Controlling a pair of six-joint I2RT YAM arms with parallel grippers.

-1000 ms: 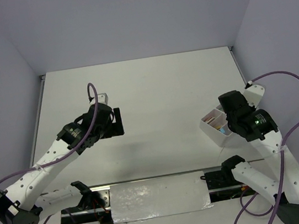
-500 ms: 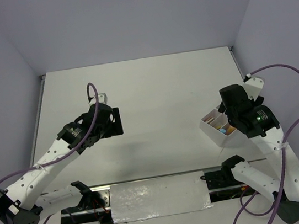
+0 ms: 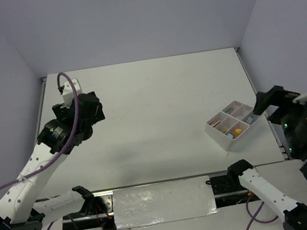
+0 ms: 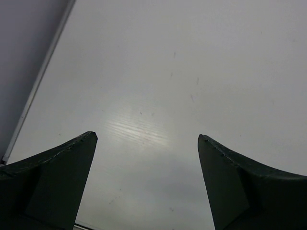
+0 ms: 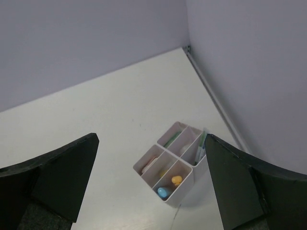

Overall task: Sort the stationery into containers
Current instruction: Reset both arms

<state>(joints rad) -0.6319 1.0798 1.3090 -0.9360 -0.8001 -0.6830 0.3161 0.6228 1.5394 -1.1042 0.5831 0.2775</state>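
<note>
Scene: white counter [image 3: 156, 92], walled on three sides.

Container: one small white compartmented tray [image 3: 248, 134], sitting flat on the counter at the right side, near the right wall and turned at an angle to the counter edges. In the right wrist view the tray [image 5: 186, 190] lies below and ahead of the camera.

Contents, as far as they can be made out:
- short orange piece [image 5: 176, 180] and short blue piece [image 5: 163, 192], close together, apparently in the same corner compartment
- pale pink item [image 5: 148, 163] two compartments over; shape too small to tell
- thin green item [image 5: 170, 140] lying along a long compartment
- slim green pen [image 5: 202, 141] leaning against the far end wall

Right gripper [image 5: 149, 137]: raised well above the tray, jaws spread wide, nothing between them.

Left gripper [image 4: 147, 136]: over bare counter on the left side, well apart from the tray. Jaws spread wide, holding nothing.
</note>
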